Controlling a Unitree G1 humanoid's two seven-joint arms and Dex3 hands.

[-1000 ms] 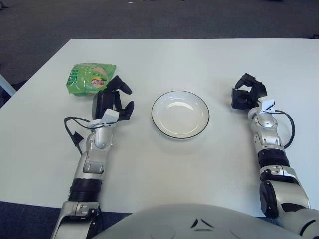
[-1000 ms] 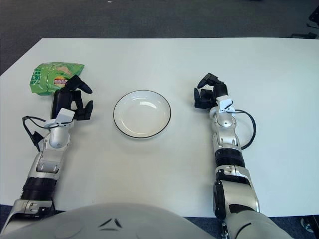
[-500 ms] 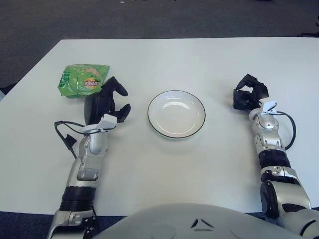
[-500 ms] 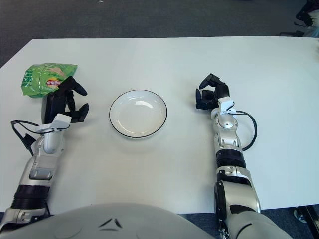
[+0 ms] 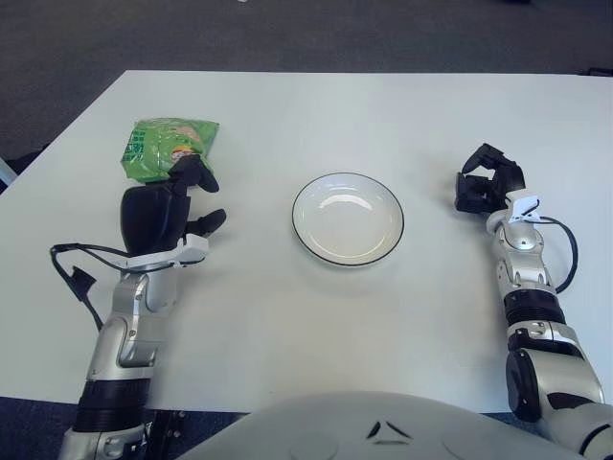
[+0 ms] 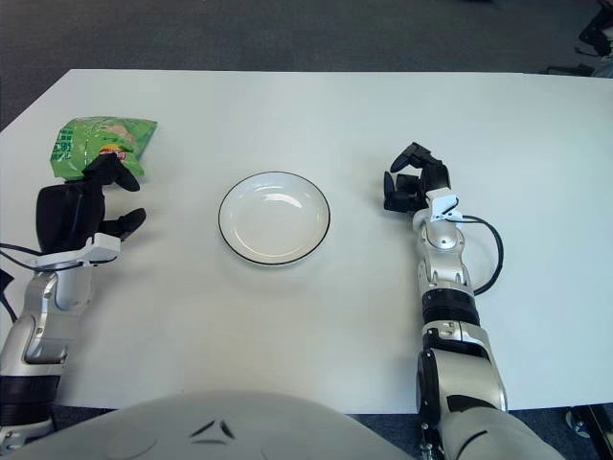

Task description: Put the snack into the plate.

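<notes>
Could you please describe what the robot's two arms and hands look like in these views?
Both arms are silver-grey metal segments with black joint bands. The left hand and right hand are black, each with three stubby fingers and a white clip at the wrist. A thin black cable loops beside each forearm.

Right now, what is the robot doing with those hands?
The left hand hovers, fingers open, just in front of the green snack bag at the table's far left, holding nothing. The white plate sits empty in the middle. The right hand shows right of the plate, idle.
</notes>
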